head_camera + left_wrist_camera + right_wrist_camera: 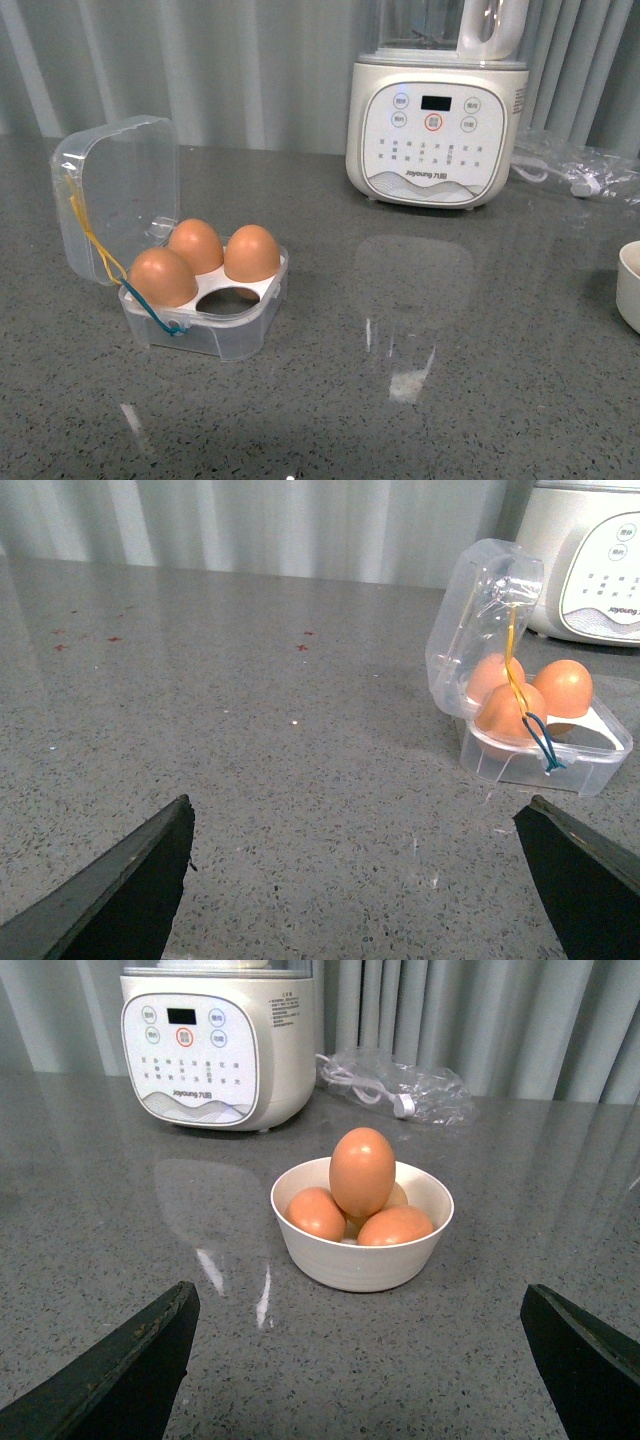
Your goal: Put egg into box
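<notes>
- Front view: The clear plastic box [205, 325] sits on the grey speckled table [450, 380]. Its lid [115, 190] is tipped up and back, so the top is free for an egg to go in. Three smooth brown boxed eggs [198, 245] stand in the white tray. One round hole [225, 297] is empty. A cream blender [437, 120] stands behind. No arm shows.
- Left wrist view: The left gripper [358, 805] has its dark fingers spread wide, with nothing between them. It hangs over bare table, and the box is near. Yellow and blue stretchy loops [530, 715] hang on the box.
- Right wrist view: The right gripper [360, 1300] also has its fingers wide apart and holds nothing. It faces a round white bowl [330, 1260]. The egg [362, 1170] stands tall on the lower eggs [316, 1213], so it looks easiest to grab. It is not in the box yet.
</notes>
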Action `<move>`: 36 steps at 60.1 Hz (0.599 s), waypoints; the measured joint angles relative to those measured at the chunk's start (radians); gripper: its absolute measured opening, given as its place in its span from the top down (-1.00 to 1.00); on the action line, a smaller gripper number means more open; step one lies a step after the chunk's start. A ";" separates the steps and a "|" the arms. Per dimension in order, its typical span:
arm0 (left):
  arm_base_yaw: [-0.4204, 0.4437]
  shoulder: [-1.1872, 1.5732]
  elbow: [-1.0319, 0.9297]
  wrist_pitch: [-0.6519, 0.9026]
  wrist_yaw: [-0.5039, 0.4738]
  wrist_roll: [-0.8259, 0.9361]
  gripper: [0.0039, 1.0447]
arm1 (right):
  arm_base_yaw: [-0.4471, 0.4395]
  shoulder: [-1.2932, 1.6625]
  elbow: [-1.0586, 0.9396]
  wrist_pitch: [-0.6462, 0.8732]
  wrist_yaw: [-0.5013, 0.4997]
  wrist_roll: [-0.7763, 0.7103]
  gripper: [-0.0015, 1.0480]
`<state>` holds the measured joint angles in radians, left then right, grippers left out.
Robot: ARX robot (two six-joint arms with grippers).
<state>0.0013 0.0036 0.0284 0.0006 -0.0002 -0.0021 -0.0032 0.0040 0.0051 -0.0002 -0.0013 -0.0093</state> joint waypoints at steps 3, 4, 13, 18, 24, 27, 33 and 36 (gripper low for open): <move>0.000 0.000 0.000 0.000 0.000 0.000 -0.87 | 0.000 0.000 0.000 0.000 0.000 0.000 -0.86; 0.000 0.000 0.000 0.000 0.000 0.000 -0.87 | 0.000 0.000 0.000 0.000 0.000 0.000 -0.86; 0.000 0.000 0.000 0.000 0.000 0.000 -0.87 | 0.000 0.000 0.000 0.000 0.000 0.000 -0.86; 0.000 0.000 0.000 0.000 0.000 0.000 -0.87 | 0.000 0.000 0.000 0.000 0.000 0.000 -0.86; 0.000 0.000 0.000 0.000 0.000 0.000 -0.87 | 0.000 0.000 0.000 0.000 0.000 0.000 -0.86; 0.000 0.000 0.000 0.000 0.000 0.000 -0.87 | 0.000 0.000 0.000 0.000 0.000 0.000 -0.86; 0.000 0.000 0.000 0.000 0.000 0.000 -0.87 | 0.000 0.000 0.000 0.000 0.000 0.000 -0.86; 0.000 0.000 0.000 0.000 0.000 0.000 -0.87 | 0.000 0.000 0.000 0.000 0.000 0.000 -0.86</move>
<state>0.0013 0.0036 0.0284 0.0006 -0.0002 -0.0021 -0.0036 0.0040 0.0051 -0.0002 -0.0013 -0.0093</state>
